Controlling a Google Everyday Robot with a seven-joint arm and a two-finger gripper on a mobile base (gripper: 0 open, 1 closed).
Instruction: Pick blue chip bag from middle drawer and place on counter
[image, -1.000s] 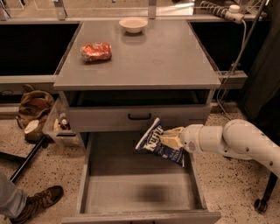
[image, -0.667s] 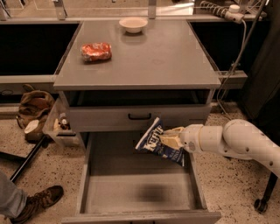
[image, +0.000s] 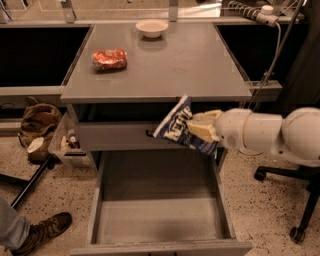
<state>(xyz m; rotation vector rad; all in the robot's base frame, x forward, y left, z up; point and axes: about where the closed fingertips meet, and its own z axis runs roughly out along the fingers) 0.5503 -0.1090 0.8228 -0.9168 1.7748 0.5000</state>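
The blue chip bag (image: 178, 125) hangs in the air in front of the cabinet, tilted, its top corner level with the counter's front edge. My gripper (image: 196, 128) is shut on the bag's right side, with the white arm reaching in from the right. The middle drawer (image: 160, 200) stands pulled out below, its grey floor bare. The counter (image: 190, 65) is the flat grey top behind and above the bag.
An orange-red snack bag (image: 109, 59) lies on the counter's left part. A white bowl (image: 152, 27) stands at its back. A bin (image: 67, 145) and brown bag (image: 37, 125) sit on the floor left. A person's shoe (image: 47, 230) is at lower left; a chair base (image: 300, 220) at right.
The gripper has lifted the blue chip bag up out of the drawer, from level with the drawer front to the height of the counter's front edge.
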